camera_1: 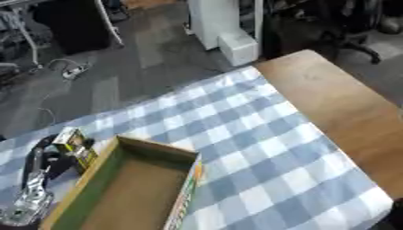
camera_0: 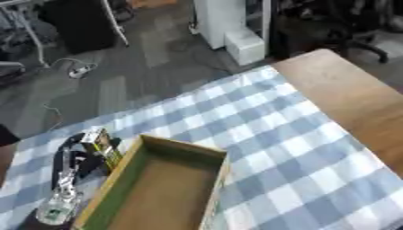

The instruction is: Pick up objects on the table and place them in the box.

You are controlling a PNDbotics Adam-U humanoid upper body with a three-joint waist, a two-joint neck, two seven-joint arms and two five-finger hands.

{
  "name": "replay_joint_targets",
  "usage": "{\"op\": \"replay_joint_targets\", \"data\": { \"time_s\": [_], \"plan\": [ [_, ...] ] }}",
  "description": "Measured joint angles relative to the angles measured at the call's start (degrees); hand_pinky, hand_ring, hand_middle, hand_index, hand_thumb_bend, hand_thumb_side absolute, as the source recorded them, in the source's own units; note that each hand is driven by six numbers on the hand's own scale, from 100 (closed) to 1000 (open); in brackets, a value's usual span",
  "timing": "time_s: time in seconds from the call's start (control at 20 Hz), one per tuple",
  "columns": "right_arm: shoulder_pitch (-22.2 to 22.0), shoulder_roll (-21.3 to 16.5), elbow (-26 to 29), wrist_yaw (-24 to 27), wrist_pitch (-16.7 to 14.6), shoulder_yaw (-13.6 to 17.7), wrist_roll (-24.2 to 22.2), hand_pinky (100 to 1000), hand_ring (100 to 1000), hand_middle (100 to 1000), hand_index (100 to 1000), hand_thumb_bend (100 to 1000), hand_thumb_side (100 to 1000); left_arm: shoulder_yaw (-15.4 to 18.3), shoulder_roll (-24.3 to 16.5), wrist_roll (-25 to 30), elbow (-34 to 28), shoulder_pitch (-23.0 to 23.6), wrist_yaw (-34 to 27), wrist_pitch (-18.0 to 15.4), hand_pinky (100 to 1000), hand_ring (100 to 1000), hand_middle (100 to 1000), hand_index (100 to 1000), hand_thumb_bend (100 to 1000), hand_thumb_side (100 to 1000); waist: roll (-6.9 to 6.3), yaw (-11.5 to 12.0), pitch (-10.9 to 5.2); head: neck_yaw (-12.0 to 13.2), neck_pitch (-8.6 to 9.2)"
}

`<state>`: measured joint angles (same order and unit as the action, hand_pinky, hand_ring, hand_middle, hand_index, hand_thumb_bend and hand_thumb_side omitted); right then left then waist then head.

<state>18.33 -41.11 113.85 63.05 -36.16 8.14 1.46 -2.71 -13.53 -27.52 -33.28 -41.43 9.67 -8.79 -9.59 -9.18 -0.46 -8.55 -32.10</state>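
Here, one open cardboard box (camera_0: pixel 161 191) sits on the blue-and-white checked cloth (camera_0: pixel 291 148) that covers most of a wooden worktop (camera_0: pixel 346 94), and nothing can be seen inside the box; its brown floor is bare. One small carton (camera_0: pixel 101 146), yellow-green with a pale top, stands tilted just outside the box's left wall, near its far left corner. The robot's left hand (camera_0: pixel 78 150) is clamped on that carton, dark fingers curled round it from the left, with the silver and black arm (camera_0: pixel 63 188) running down toward the lower left corner beside the box. The carton is level with the box's rim, touching or nearly touching it; which cannot be told. The right hand appears in neither view. To the right of the box the cloth lies flat and carries no other thing, and beyond the cloth's right edge a strip of bare wood shows. Behind the box, past the worktop, lies grey floor with one white cabinet (camera_0: pixel 232 27).
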Motion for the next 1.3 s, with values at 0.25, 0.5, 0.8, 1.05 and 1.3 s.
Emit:
{"op": "replay_joint_targets", "data": {
  "time_s": [0.25, 0.5, 0.8, 1.05, 1.3],
  "plan": [
    [0.23, 0.0, 0.0, 0.22, 0.34, 0.01, 0.25, 437, 368, 382, 467, 100, 1000, 0.05, 0.0, -0.07, 0.92, -0.64, 0.41, 0.09, 414, 517, 739, 832, 887, 486, -0.12, -0.26, 0.01, 0.01, 0.21],
    [0.7, 0.0, 0.0, 0.44, 0.72, 0.03, 0.59, 437, 368, 382, 466, 100, 1000, 0.25, 0.0, -0.07, 1.54, -0.97, 0.67, 0.1, 417, 519, 741, 832, 910, 486, -0.23, -0.61, 0.14, 0.07, 0.47],
    [1.07, 0.0, 0.0, 0.5, 1.24, 0.05, 0.94, 436, 368, 380, 465, 100, 1000, 0.7, 0.0, -0.96, 2.37, -0.98, 0.88, 0.34, 199, 360, 597, 745, 791, 497, -0.37, -0.94, 0.17, 0.18, 0.51],
    [1.19, 0.0, 0.0, 0.74, 1.5, 0.19, 1.18, 435, 366, 378, 463, 100, 1000, 1.23, 0.0, -4.23, 3.38, -1.01, 0.71, 0.11, 100, 219, 480, 653, 523, 562, -0.47, -1.05, 0.17, 0.55, 0.52],
    [1.34, 0.0, 0.0, 0.95, 1.67, 0.34, 1.34, 434, 365, 376, 461, 100, 1000, 1.46, -0.01, -6.8, 4.56, -1.51, -0.06, 0.31, 100, 119, 392, 591, 178, 648, -0.52, -1.31, 0.19, 0.58, 0.8]
  ]
}}
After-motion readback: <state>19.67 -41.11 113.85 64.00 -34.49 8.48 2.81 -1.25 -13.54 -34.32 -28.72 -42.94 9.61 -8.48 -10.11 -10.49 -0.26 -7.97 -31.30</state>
